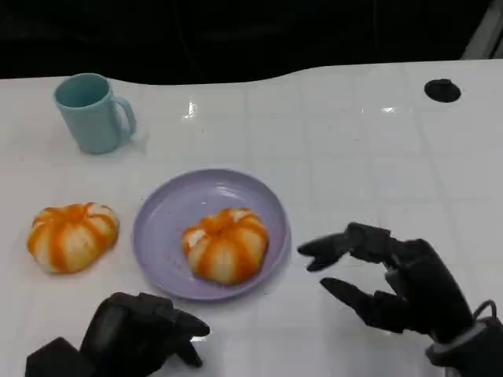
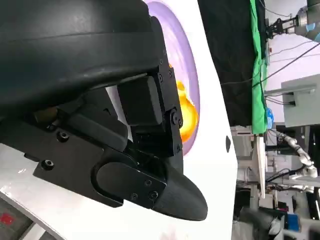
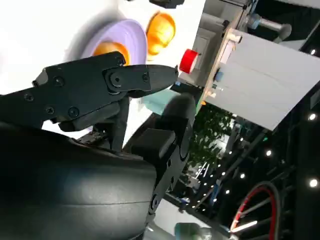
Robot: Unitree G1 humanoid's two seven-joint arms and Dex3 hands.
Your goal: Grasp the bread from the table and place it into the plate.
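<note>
Plate (image 1: 157, 228): lilac, shallow, centre of the white worktop (image 1: 354, 173). One bread (image 1: 225, 244) sits in it, an orange-and-white segmented bun resting toward the plate's right-near side, fully inside the rim. Nothing else in the plate.

Second bread (image 1: 71, 236): same type, on the bare worktop just left of the plate, apart from the rim, not touched by either hand.

Mug (image 1: 91, 112): light blue, upright, far left, handle pointing right. Inside not visible from this angle, so I cannot tell whether it holds anything.

Small black round object (image 1: 442, 90) at far right of the worktop; too small to identify.

Right hand (image 1: 377, 275): near right, just beside the plate's right edge, not touching plate or bread. Fingers (image 1: 334, 247) spread apart and pointing left toward the plate, holding nothing. In the right wrist view the right hand (image 3: 115, 100) blocks most of the frame; the plate (image 3: 132, 37) and both buns show past it.

Left hand (image 1: 137, 334): near left, in front of the plate's near rim, cut off by the frame edge. Fingers curled in, nothing visible in them. In the left wrist view the shell and fingers hide most of the plate (image 2: 187, 75); only a sliver of rim and part of the bread (image 2: 186, 117) are visible.

Nothing lies between the loose bread and the plate.
</note>
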